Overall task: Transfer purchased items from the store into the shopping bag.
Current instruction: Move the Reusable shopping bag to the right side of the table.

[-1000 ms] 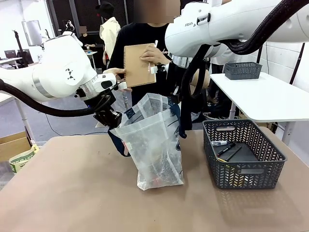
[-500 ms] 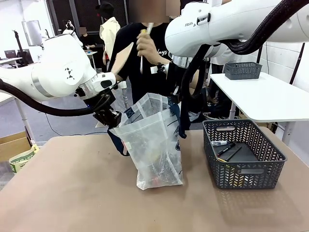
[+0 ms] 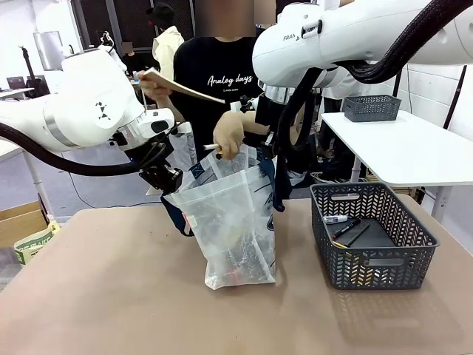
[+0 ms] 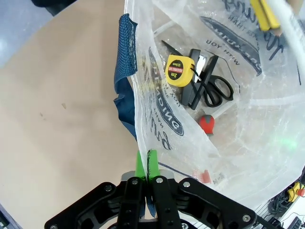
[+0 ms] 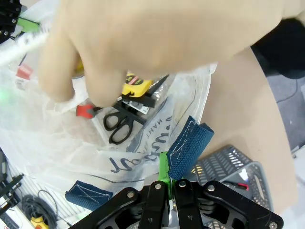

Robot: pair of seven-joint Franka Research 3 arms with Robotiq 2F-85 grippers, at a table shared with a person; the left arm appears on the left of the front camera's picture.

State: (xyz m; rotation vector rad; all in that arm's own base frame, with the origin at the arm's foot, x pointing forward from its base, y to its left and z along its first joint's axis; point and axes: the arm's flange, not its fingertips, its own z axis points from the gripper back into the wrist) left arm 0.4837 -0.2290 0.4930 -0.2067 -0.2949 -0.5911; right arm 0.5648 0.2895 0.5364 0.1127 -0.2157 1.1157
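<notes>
Nearest, bare brown tabletop [image 3: 111, 296]. Upright near its middle, translucent whitish plastic shopping bag [image 3: 233, 229] with dark navy strap handles and a round dark script logo, mouth stretched wide. Right of the bag and well apart from it, dark grey rectangular plastic basket [image 3: 373, 262] with lattice-slotted sides, holding a white-bodied marker [image 3: 336, 219] and flat black pieces [image 3: 356, 234] on its floor. At the bag's left rim, left gripper [image 4: 144, 160], green pads pressed together on the thin film just beside a navy strap [image 4: 125, 52]. At the bag's right rim, right gripper [image 5: 166, 169], pads likewise clamped tight, pinching the rim at a folded end of navy strap. Down on the bag's bottom, seen through the open mouth: yellow tape measure [image 4: 180, 70], black-handled scissors [image 4: 212, 90] touching it, small red-capped piece [image 4: 208, 124] just beside the scissors. Right over the bag's mouth, a person's hand [image 3: 229, 133], gripping a slim yellow-and-white stick-shaped item [image 4: 267, 14] of a kind impossible to tell. Beyond the bag, person in black printed T-shirt [image 3: 229, 74], other hand [image 3: 151, 78] holding a flat tan notebook [image 3: 185, 87] up, above and left of the bag.
</notes>
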